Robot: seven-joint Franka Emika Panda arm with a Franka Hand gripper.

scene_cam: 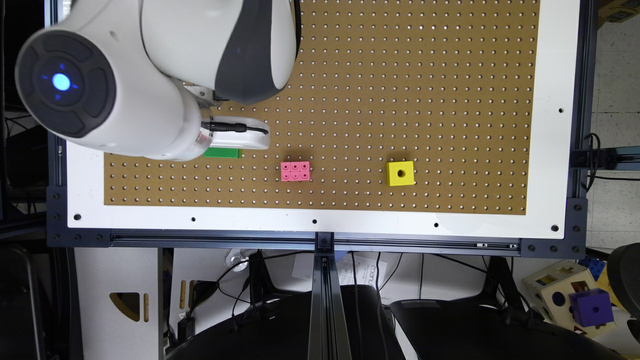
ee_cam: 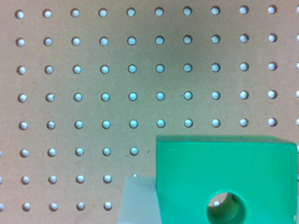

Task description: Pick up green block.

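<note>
Three blocks: we see two on the brown perforated pegboard (scene_cam: 400,75), both close to its near edge, and the green one held above it.
Pink studded plastic brick (scene_cam: 295,171): it is nearest that edge and sits about midway along it, with six studs facing up.
Yellow cube with a round hole (scene_cam: 400,173): it lies level with the pink brick, well apart from it, toward the exterior view's right.
Bright green block (scene_cam: 222,153): it is held up slightly farther back than the other two, toward the board's near corner on the exterior view's left. In the exterior view we see one green strip of it below the gripper. In the wrist view it is held up off the board, with the round hole through it.
White gripper (scene_cam: 240,134): it hangs directly above the green block and covers most of it.
Gripper state: it is closed on the block.
White and grey robot arm (scene_cam: 150,75): it rises over the board's corner at the exterior view's left.
White table border (scene_cam: 555,150): it frames the pegboard.
</note>
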